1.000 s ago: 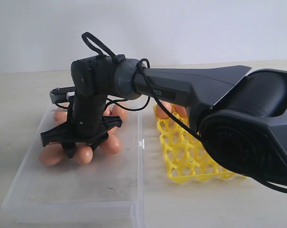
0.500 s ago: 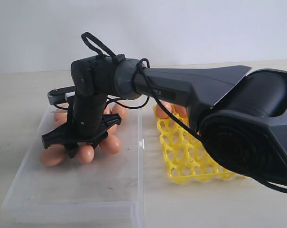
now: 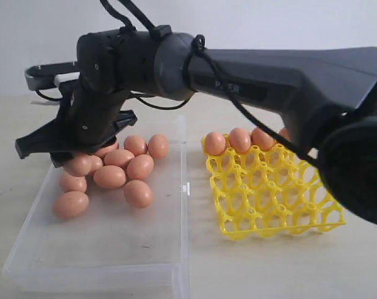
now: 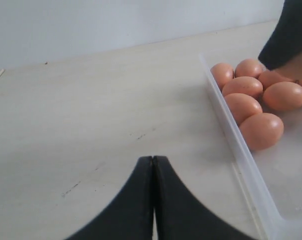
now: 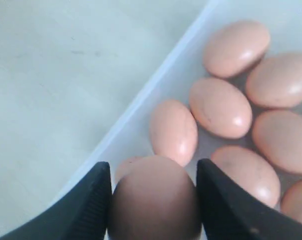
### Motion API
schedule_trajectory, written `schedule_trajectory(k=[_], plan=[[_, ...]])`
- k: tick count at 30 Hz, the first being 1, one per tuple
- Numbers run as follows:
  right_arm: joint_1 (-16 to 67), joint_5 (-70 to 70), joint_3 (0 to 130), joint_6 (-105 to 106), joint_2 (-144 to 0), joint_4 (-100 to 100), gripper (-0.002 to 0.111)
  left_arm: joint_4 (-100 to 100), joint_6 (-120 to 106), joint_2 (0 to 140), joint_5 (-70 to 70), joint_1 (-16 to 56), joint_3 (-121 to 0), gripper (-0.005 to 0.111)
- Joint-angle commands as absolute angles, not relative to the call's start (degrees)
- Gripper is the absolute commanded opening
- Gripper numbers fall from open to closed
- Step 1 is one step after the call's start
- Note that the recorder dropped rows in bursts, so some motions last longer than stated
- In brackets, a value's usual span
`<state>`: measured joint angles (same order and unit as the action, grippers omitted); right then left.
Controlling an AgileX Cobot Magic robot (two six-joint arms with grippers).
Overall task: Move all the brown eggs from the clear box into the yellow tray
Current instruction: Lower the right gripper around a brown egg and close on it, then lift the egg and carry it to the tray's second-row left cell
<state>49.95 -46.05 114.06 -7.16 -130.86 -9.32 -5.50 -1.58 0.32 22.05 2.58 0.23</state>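
Observation:
My right gripper (image 3: 75, 161) hangs over the left end of the clear box (image 3: 113, 249), shut on one brown egg (image 3: 78, 165) lifted above the pile. In the right wrist view that egg (image 5: 153, 200) fills the gap between both fingers (image 5: 91, 205). Several more brown eggs (image 3: 119, 171) lie loose in the box. The yellow tray (image 3: 269, 205) stands to the right with eggs (image 3: 239, 139) in its back row. My left gripper (image 4: 153, 159) is shut and empty over bare table beside the box wall (image 4: 235, 140).
The right arm's long dark link (image 3: 281, 68) stretches over the tray and the box. A small clip (image 3: 186, 187) sits on the box side facing the tray. Pale tabletop (image 4: 91, 110) lies left of the box.
The right gripper has risen and shifted left with an egg between its fingers, lifting it off the pile. The other eggs now show. The tray is unchanged.

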Motion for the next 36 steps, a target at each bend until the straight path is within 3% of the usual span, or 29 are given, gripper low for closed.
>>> schedule_trajectory(k=[1, 10, 20, 36], plan=[[51.3, -36.8, 106.7, -2.2, -123.6, -10.6, 0.0, -5.4, -1.3, 0.0, 21.7, 2.9, 0.0, 0.0], [50.9, -10.7, 80.2, 3.2, -108.2, -12.0, 0.0, -5.4, -1.3, 0.0, 21.7, 2.9, 0.0, 0.0], [43.6, 19.0, 52.1, 17.0, -95.7, -27.7, 0.0, -5.4, -1.3, 0.0, 21.7, 2.9, 0.0, 0.0], [28.1, 20.6, 46.4, 3.6, -97.9, -10.8, 0.0, -5.4, -1.3, 0.0, 21.7, 2.9, 0.0, 0.0]])
